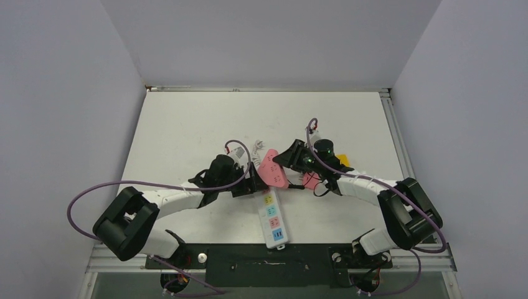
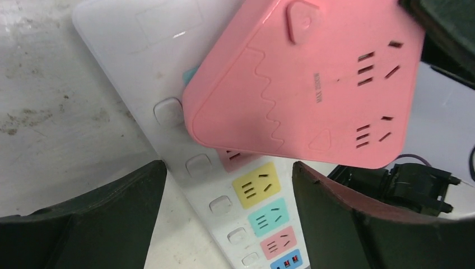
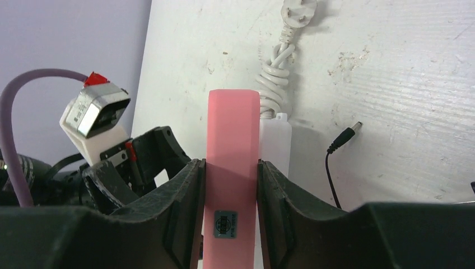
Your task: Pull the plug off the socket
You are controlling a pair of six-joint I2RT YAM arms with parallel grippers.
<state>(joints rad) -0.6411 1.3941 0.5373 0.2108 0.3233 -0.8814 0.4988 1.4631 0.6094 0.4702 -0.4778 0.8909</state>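
Observation:
The socket is a long white power strip (image 1: pixel 273 219) with coloured outlets, lying lengthwise on the table. It also shows in the left wrist view (image 2: pixel 168 67). A pink triangular plug adapter (image 1: pixel 271 168) sits over the strip's far end, tilted. Its prongs are hidden, but it is raised clear of the strip, not seated. My right gripper (image 1: pixel 287 169) is shut on the adapter's flat sides (image 3: pixel 232 129). My left gripper (image 1: pixel 253 185) straddles the strip, its fingers (image 2: pixel 140 196) pressed against both long edges just below the adapter (image 2: pixel 302 78).
The strip's short white cord (image 3: pixel 278 67) lies coiled beyond its far end, its plug pointing away. A thin black cable with a barrel jack (image 3: pixel 348 133) lies right of the strip. A small yellow object (image 1: pixel 344 163) sits by the right arm. Grey walls enclose the table.

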